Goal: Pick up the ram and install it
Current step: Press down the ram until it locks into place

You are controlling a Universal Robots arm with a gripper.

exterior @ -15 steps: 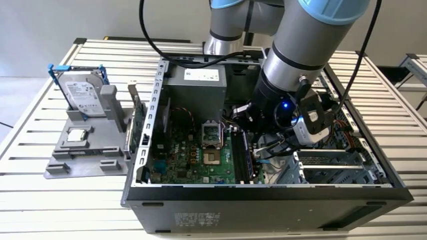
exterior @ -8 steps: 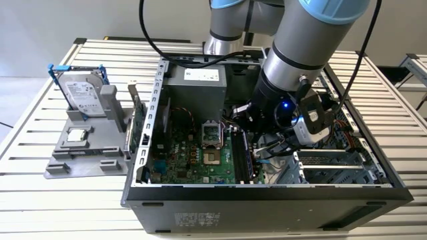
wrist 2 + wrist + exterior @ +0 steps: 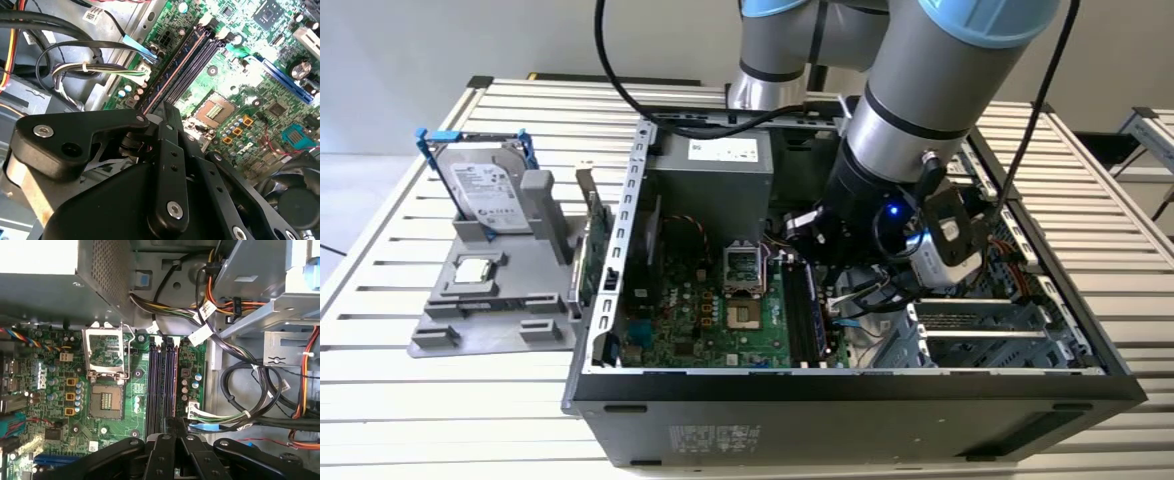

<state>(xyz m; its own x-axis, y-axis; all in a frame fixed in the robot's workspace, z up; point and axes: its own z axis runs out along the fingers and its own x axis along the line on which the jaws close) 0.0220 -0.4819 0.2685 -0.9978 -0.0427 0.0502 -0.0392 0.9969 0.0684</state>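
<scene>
End effector (image 3: 172, 432) fingers closed together over the memory slots (image 3: 162, 380); any held ram is hidden.

The surface (image 3: 427, 420) is a pale slatted metal top with ribs running from the exterior view's left to its right. An open computer case (image 3: 854, 400) lies on its side on the surface, occupying the centre and the exterior view's right. Just beside the case, toward the exterior view's left, a grey plastic fixture (image 3: 487, 300) rests on the slats. A hard drive (image 3: 491, 195) in a blue frame stands upright in that fixture.
</scene>
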